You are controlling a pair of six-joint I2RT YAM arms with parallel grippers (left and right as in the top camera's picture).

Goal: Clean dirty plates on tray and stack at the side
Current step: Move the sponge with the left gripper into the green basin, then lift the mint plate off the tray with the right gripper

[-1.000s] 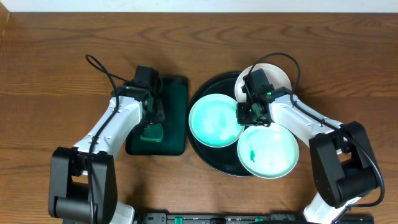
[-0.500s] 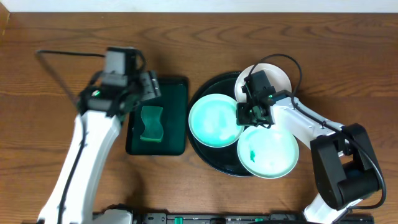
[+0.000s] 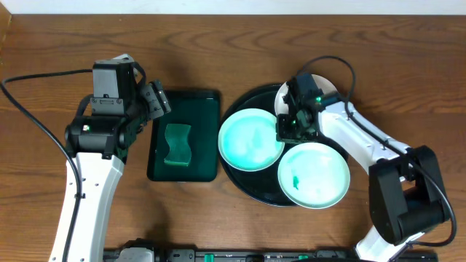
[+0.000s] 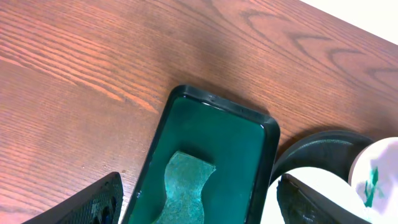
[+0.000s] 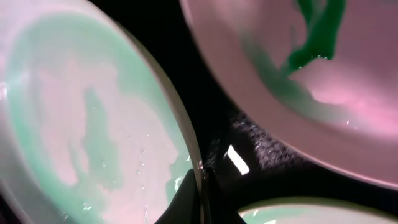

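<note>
On the round black tray (image 3: 251, 183) lie two mint plates, one at the left (image 3: 247, 142) and one at the front right (image 3: 314, 176) with a small green smear. A white plate (image 3: 329, 89) sits at the tray's back, partly under the right arm. My right gripper (image 3: 285, 133) is shut on the left mint plate's right rim (image 5: 194, 163), one finger inside and one outside. The white plate (image 5: 292, 74) beside it carries a green smear. My left gripper (image 3: 157, 102) hangs open and empty, high over the left edge of the dark green tray (image 3: 204, 109).
A wavy green sponge (image 3: 177, 143) lies loose in the dark green rectangular tray (image 4: 217, 102), between my open left fingers (image 4: 93, 204) in the left wrist view. Bare wooden table surrounds both trays. Cables loop over each arm.
My left gripper let go of the sponge, opened wide and rose away to the back left. My right gripper closed on the left mint plate's rim.
</note>
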